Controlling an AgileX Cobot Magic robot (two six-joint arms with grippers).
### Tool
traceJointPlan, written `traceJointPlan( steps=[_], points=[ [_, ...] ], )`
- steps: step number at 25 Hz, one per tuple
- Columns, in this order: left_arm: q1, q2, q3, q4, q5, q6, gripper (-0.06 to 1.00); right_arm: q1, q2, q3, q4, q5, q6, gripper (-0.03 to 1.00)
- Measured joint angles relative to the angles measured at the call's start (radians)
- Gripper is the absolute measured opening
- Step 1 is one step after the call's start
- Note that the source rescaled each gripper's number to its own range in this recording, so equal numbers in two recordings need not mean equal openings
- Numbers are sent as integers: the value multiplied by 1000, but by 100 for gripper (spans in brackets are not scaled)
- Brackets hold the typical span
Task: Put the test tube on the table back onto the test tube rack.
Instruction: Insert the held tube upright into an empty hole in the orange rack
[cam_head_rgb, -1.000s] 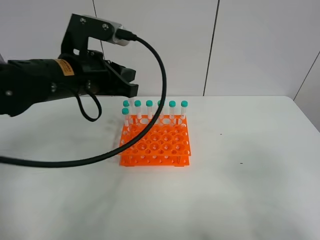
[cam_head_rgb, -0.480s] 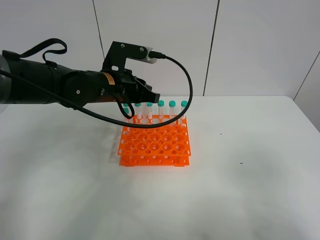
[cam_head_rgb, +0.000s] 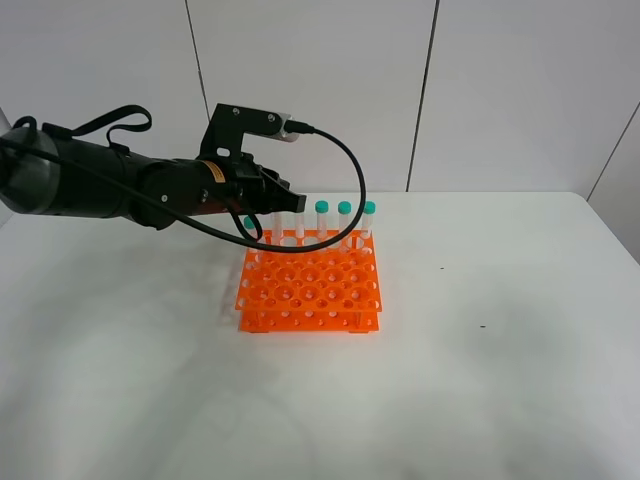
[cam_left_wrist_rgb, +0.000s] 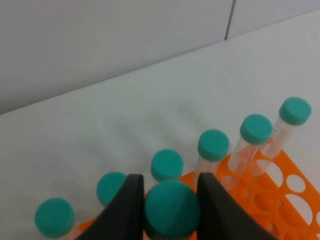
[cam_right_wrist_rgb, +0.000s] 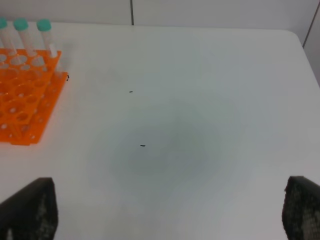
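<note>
One test tube (cam_left_wrist_rgb: 171, 210): I am gripping its cap in the left gripper (cam_left_wrist_rgb: 170, 192) above the back row of the test tube rack (cam_head_rgb: 310, 285); pickup done, seating apparently pending.

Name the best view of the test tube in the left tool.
Left wrist: the test tube shows close up, its teal cap gripped by the left tool. Exterior high: the arm hides it. Right wrist: only other racked tubes.

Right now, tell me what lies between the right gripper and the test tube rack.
Only bare table with two dark specks, shown in the right wrist view.
</note>
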Motion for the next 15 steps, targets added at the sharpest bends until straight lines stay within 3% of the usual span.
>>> traceJointPlan(
  steps=[7,15],
  points=[
    [-3,42,0,1,-51,0,0,0,0,0,0,0,0,100],
    [-3,64,0,3,-63,65,0,0,0,0,0,0,0,100]
  ],
)
